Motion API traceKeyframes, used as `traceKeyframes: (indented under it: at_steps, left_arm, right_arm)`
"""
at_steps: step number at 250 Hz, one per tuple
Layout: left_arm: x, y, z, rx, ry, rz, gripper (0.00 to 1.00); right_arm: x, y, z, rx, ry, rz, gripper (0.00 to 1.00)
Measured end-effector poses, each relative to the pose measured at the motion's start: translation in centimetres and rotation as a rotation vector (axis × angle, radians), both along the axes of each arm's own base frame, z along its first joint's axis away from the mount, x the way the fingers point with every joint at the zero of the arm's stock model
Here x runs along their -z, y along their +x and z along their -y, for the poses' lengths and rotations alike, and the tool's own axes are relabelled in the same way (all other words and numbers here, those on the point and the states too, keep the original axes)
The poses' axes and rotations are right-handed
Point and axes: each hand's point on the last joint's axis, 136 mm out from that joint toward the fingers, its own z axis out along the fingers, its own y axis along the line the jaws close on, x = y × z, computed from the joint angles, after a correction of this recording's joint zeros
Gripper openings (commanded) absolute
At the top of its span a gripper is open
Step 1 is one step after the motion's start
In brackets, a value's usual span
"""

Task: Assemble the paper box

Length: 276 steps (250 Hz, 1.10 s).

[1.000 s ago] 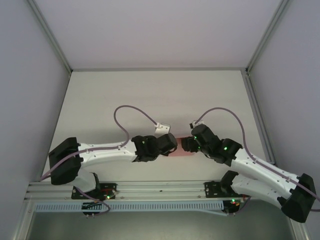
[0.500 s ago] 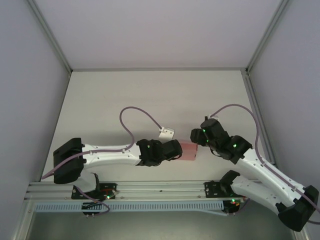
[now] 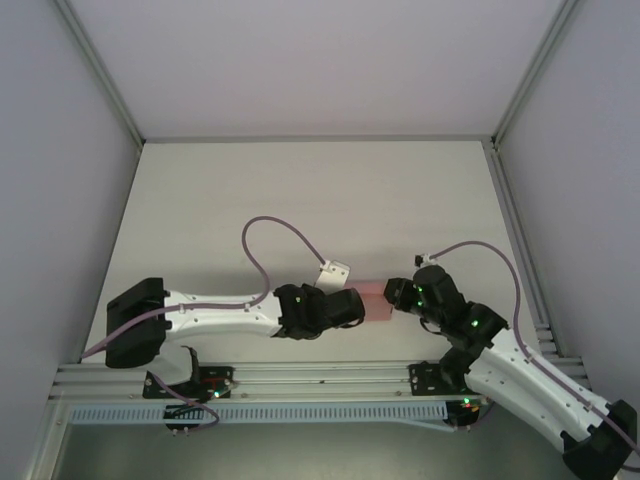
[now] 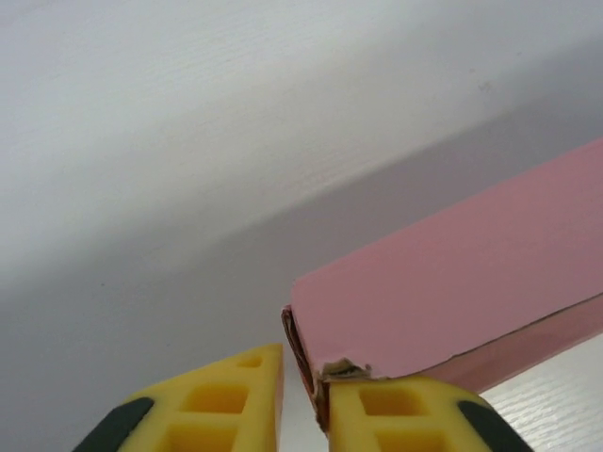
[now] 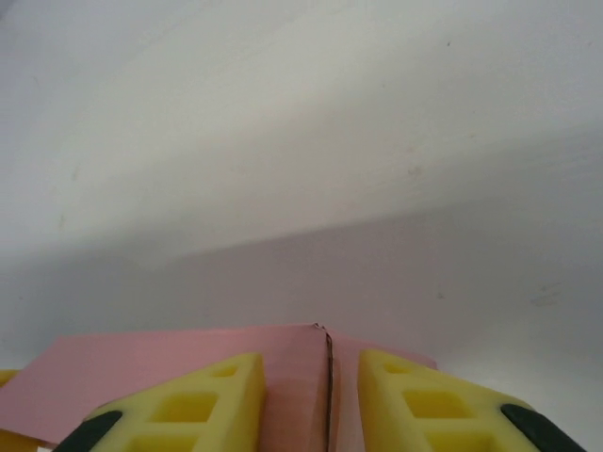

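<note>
Close to the table's near edge, both arms reach inward and meet nose to nose. The left gripper (image 3: 352,305) points toward 3 o'clock and the right gripper (image 3: 397,296) toward 9 o'clock. The paper box (image 3: 373,299) is bridged between them, just above the table (image 3: 300,190).

On the left wrist camera the yellow fingers (image 4: 236,400) stand only a sliver apart, with the box's end corner in the gap. I cannot tell whether they pinch it. On the right wrist camera the fingers (image 5: 193,405) sit partway apart, astride the other end where a seam shows. Contact there is also unclear.

The box's long axis seems to run 9 to 3 o'clock, along the line joining the grippers, so each arm is at one end and neither is nearer. Any next fold or tuck probably depends on one side holding firm. Beyond, toward 12 o'clock, the table runs back to the walls.
</note>
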Motion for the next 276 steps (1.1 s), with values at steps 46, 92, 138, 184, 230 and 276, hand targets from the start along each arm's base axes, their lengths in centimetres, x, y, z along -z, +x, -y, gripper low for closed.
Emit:
traceKeyframes:
  at_steps: [46, 92, 138, 184, 230, 276]
  left_arm:
    - [-0.2, -1.1, -0.5, 0.073, 0.031, -0.049, 0.45]
    - [-0.3, -2.7, -0.6, 0.152, 0.042, -0.11, 0.65]
    - [-0.3, -3.6, -0.5, 0.198, 0.038, -0.155, 0.72]
    - [-2.3, -3.8, 1.8, 0.237, -0.107, -0.182, 0.83]
    - [-7.1, -2.5, 3.0, 0.233, -0.346, -0.176, 0.85]
    - [-4.9, -0.4, 0.2, 0.094, -0.436, -0.262, 0.85]
  right_arm:
    - [0.1, 0.2, -0.2, 0.012, 0.04, 0.014, 0.23]
    - [0.2, 0.0, -0.4, 0.008, 0.035, 0.016, 0.2]
    - [0.2, -0.2, -0.3, 0.005, 0.03, 0.032, 0.19]
    - [0.3, -0.7, -0.6, -0.021, 0.064, 0.05, 0.18]
    - [0.2, -1.1, -0.7, -0.035, 0.089, 0.071, 0.17]
    - [0.2, -1.4, -0.8, -0.048, 0.105, 0.079, 0.17]
